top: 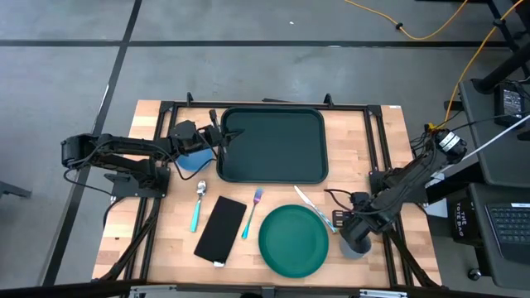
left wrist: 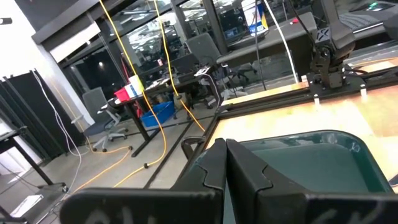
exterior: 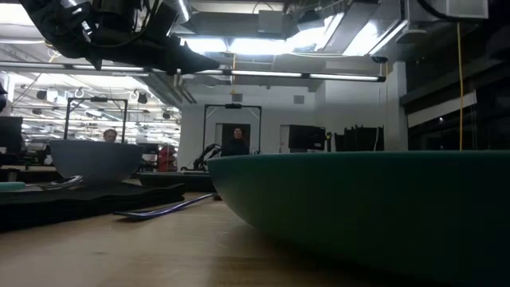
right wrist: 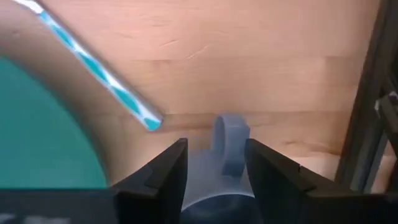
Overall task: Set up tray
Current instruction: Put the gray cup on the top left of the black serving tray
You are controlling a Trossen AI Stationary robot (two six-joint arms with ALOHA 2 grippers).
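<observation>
The dark green tray lies flat at the table's far middle. My left gripper hovers shut over the tray's left rim, and its wrist view shows the shut gripper above the tray's corner. Near the table's right front, my right gripper points down, open, over a pale blue mug. In the right wrist view the gripper has one finger on each side of the mug's handle, with the mug's handle pointing away from the gripper. My right gripper comes at the mug from above with a finger on either side of its handle. The mug stands upright on the table. I cannot tell whether the fingers touch it.
A blue bowl sits under the left arm beside the tray. Along the near side lie a spoon, a flat black rectangle, a fork, a round green plate and a knife. Black frame rails border the table.
</observation>
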